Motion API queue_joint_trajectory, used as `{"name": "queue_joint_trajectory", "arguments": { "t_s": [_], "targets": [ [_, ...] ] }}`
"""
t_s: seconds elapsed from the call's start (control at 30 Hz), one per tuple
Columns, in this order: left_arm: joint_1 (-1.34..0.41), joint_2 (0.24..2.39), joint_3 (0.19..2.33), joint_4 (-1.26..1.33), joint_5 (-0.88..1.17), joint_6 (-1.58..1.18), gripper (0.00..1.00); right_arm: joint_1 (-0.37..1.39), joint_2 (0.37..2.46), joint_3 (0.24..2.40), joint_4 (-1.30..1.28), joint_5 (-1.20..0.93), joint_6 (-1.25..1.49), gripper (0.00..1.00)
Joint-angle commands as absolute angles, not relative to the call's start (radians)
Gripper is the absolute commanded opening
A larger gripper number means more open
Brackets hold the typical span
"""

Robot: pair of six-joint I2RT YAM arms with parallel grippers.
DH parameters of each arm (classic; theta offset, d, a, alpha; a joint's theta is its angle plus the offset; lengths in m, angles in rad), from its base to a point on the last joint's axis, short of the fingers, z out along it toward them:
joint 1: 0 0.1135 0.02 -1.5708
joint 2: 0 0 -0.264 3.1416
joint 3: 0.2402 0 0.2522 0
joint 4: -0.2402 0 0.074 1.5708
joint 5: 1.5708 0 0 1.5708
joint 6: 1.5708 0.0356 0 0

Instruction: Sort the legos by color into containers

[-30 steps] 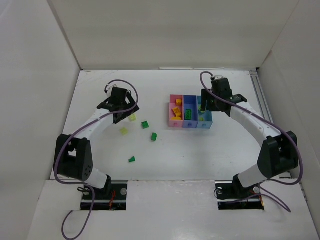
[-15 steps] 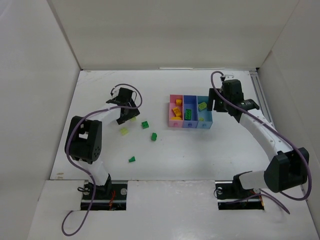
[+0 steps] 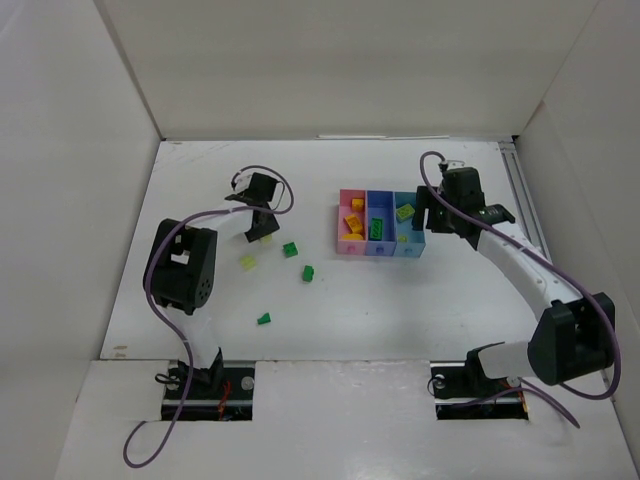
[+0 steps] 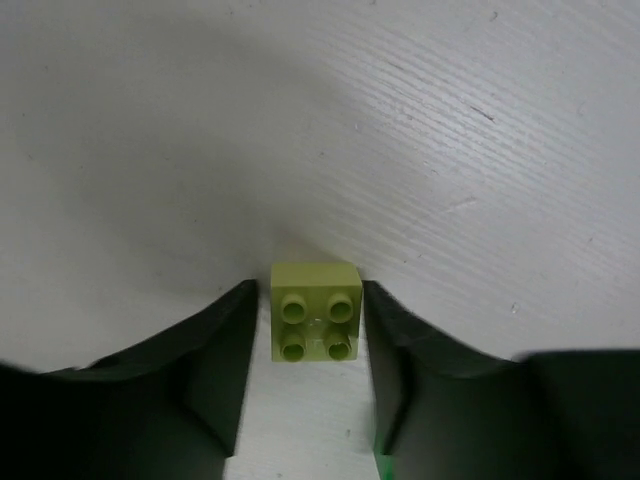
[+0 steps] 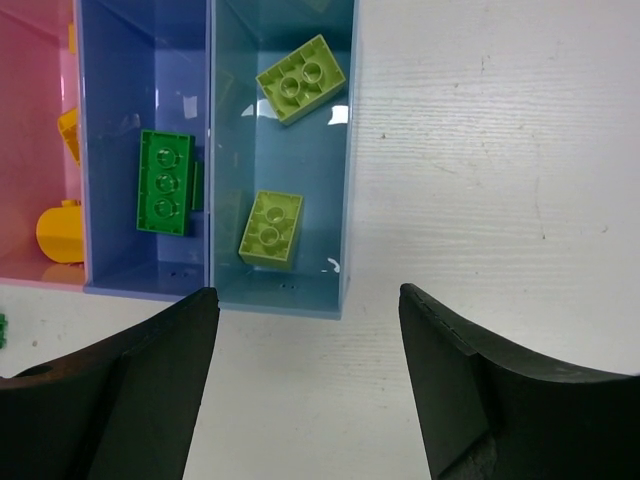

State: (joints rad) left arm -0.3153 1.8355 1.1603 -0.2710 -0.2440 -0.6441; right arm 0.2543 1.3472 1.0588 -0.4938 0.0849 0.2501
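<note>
top view of a white table [image 3: 400,300] with two robot arms. left of the bins, the left gripper [image 4: 310,300] is down at the table surface. its two dark fingers [image 4: 215,370] are spread to either side of a pale lime-yellow brick [image 4: 316,325] lying studs up. the jaws are open and not yet pinching: a thin gap shows on the brick's left, while the right finger looks almost touching. the brick sits square between the tips.

to do this grasp well, the gripper should probably close slowly and evenly so the brick does not twist or pop out. then it should lift straight up, since a dark green brick [image 3: 290,249] lies just beside it on the near right.

the fitting home looks like the light blue bin [image 5: 300,160], the rightmost of three, which already holds two lime bricks [image 5: 271,229]. the medium blue bin [image 5: 120,100] holds a green brick [image 5: 164,181], and the pink bin [image 3: 340,222] holds orange ones.

the right gripper [image 5: 308,295] hangs wide open and empty at the near end of the light blue bin. it may need to give way for the drop.
</note>
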Motion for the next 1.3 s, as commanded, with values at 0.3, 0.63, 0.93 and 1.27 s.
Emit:
{"name": "queue_joint_trajectory", "arguments": {
  "t_s": [0.3,0.63,0.93,1.27],
  "targets": [
    [-0.383,1.704,1.247,-0.327,-0.215,-0.606,0.22,0.213,1.208,1.033,-0.465,0.104,0.326,0.78],
    [-0.731,1.774,1.559,-0.192,-0.029,-0.399,0.23,0.066,0.93,0.925,-0.5,0.187,0.445,0.78],
    [-0.884,2.166,2.107,-0.323,0.021,-0.341,0.23,0.057,0.749,0.905,-0.574,0.232,0.476,0.8],
    [-0.894,2.29,2.223,-0.342,-0.017,-0.411,0.58,0.057,0.716,0.905,-0.597,0.202,0.466,0.82]
  ]
}}
